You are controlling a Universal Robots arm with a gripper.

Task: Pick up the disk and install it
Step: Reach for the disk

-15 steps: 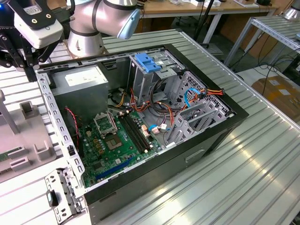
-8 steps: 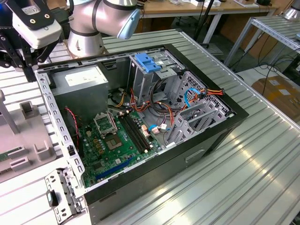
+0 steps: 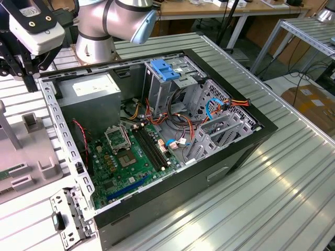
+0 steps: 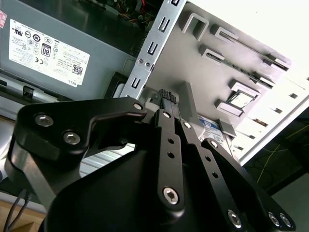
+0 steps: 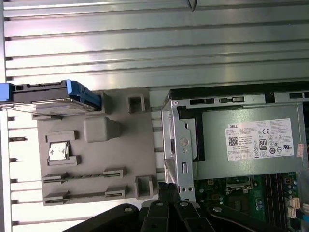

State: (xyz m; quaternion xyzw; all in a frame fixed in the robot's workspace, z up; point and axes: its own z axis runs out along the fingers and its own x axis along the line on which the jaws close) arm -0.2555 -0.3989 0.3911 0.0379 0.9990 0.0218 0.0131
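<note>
Well apart — disk (image 5: 46, 94) on grey fixture (image 5: 96, 159), tool (image 5: 175, 189) beside case frame (image 5: 179, 145).

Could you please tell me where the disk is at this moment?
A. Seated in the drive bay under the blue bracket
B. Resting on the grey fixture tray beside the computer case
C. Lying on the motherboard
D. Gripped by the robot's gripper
B: in the first wrist view the disk, with its blue side rails, lies at one end of the grey fixture tray, outside the computer case.
</note>
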